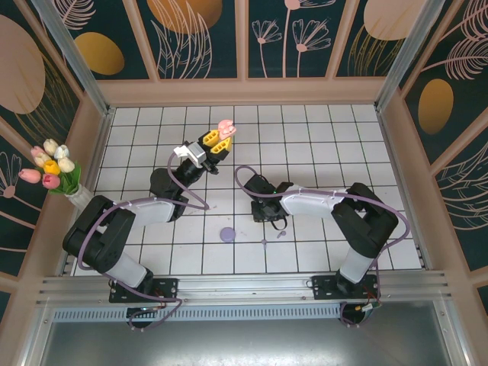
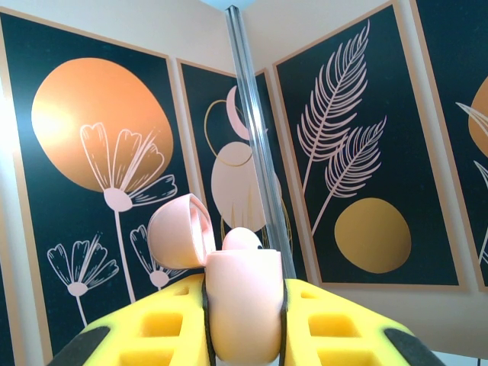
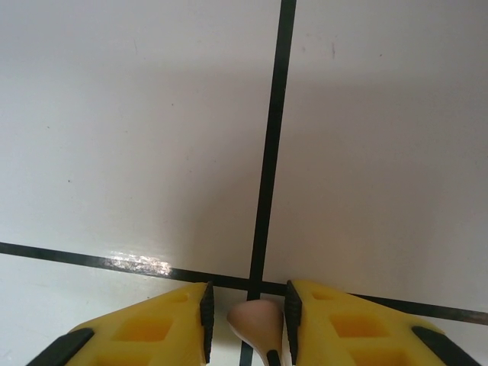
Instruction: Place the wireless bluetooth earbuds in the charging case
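Pink plastic defined both working parts. My left gripper (image 1: 219, 140) was clamped on the charging case (image 2: 244, 305), held raised over the far-centre tiles with its lid (image 2: 177, 230) hinged open. My right gripper (image 3: 248, 293) pointed down at the tiled table (image 1: 343, 152), nearer than the case and to its right, with the jaws narrowly apart around a pale pink earbud (image 3: 258, 319).

Fault 1, slip: one pad (image 3: 292, 320) appeared to touch the earbud, while a sliver of gap showed at the other. I could not tell whether the grip was secure. I judged that a smooth, tapered body would squirt out of a loose or off-centre grip.

Fault 2, misalignment: the earbud and the case were well apart. I judged that a tilted stem would catch the rim rather than seat.

Fault 3, rotation: the case shell was rounded and might have turned in my left jaws under insertion load.

Appearance: the earbud was a smooth, pale pink teardrop narrowing to a dark-tipped stem. The case was matte pink and rounded, and a pale bump behind its body could not be identified. Two purple specks (image 1: 264, 242) lay on the near tiles
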You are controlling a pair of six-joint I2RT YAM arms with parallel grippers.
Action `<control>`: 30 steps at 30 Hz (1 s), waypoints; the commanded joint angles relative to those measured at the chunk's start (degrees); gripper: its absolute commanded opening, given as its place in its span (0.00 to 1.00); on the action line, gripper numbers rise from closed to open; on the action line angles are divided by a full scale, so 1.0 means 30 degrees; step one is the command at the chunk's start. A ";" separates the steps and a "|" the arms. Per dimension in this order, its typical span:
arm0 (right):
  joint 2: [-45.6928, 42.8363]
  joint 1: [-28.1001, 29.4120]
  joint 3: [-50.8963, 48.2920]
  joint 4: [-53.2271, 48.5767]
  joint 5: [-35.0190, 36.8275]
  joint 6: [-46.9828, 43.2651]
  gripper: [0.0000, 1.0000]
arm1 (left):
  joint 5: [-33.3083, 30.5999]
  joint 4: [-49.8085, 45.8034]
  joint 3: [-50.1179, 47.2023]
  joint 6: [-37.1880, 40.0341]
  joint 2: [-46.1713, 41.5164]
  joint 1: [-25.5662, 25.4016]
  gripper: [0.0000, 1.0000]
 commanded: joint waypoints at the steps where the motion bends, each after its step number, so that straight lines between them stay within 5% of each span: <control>1: -0.0487 0.0142 -0.0208 -0.0909 -0.0134 0.0446 0.34 | 0.0042 0.4270 -0.0109 -0.0338 -0.0285 -0.0060 0.00; 30: 0.0298 0.0180 0.0121 -0.0932 0.0296 0.0015 0.32 | 0.0050 0.4274 -0.0109 -0.0405 -0.0256 -0.0063 0.00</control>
